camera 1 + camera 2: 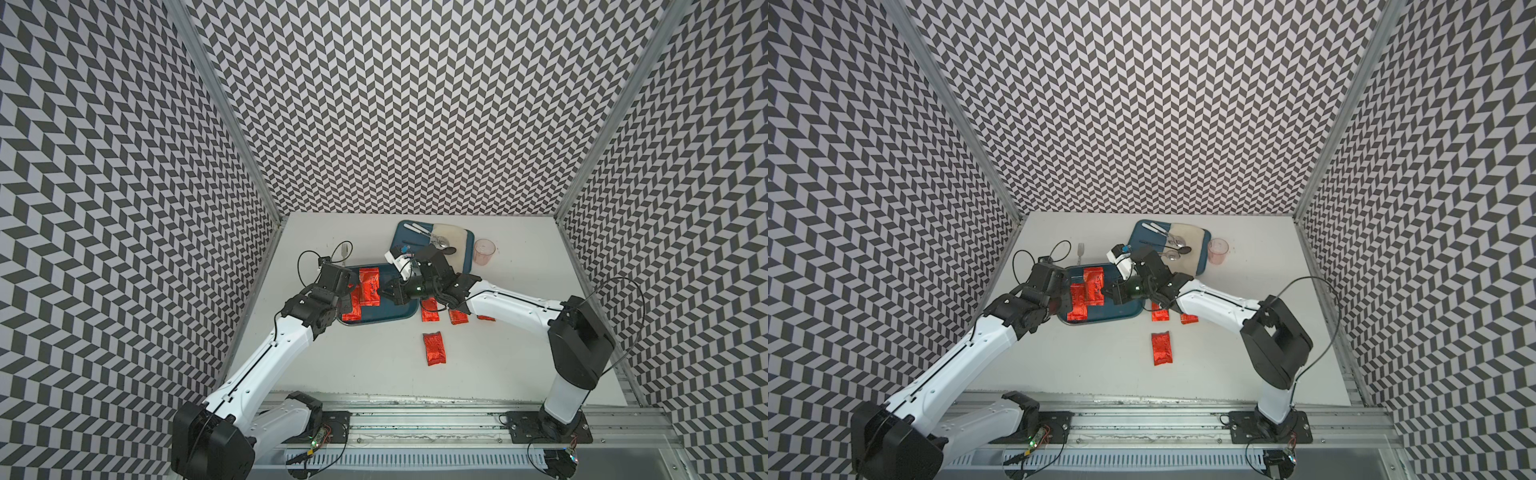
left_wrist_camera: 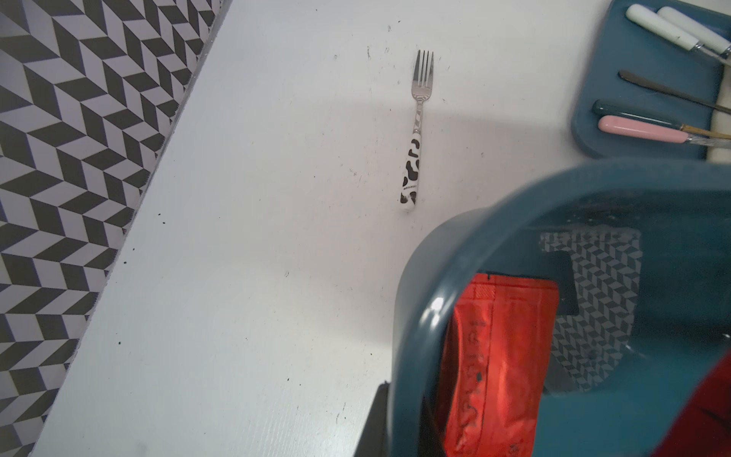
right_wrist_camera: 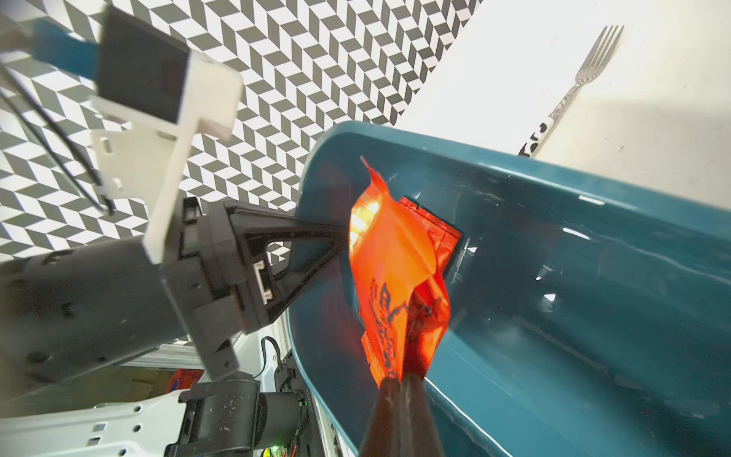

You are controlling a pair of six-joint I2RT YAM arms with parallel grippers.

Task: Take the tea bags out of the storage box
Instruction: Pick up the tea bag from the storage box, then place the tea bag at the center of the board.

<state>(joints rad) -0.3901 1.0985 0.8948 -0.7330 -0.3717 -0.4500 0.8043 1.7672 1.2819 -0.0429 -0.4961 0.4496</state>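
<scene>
The storage box (image 1: 395,312) (image 1: 1121,309) is a dark-teal tub left of the table's centre. My left gripper (image 1: 348,287) (image 2: 405,427) is shut on its left rim (image 2: 411,316), one finger outside the wall and one inside. My right gripper (image 1: 385,291) (image 3: 401,383) reaches into the tub from the right and is shut on a red foil tea bag (image 3: 389,269) (image 1: 369,284). A second tea bag (image 1: 353,309) (image 2: 498,356) lies in the tub beside it. Several tea bags lie on the table to the right, among them a near one (image 1: 434,348) (image 1: 1161,348) and another one (image 1: 430,312) partly under my right arm.
A cow-print fork (image 1: 343,253) (image 2: 415,130) lies behind the tub. A flat teal tray (image 1: 405,239) with cloth and spoons sits at the back, with a pink cup (image 1: 483,251) to its right. Patterned walls close in three sides.
</scene>
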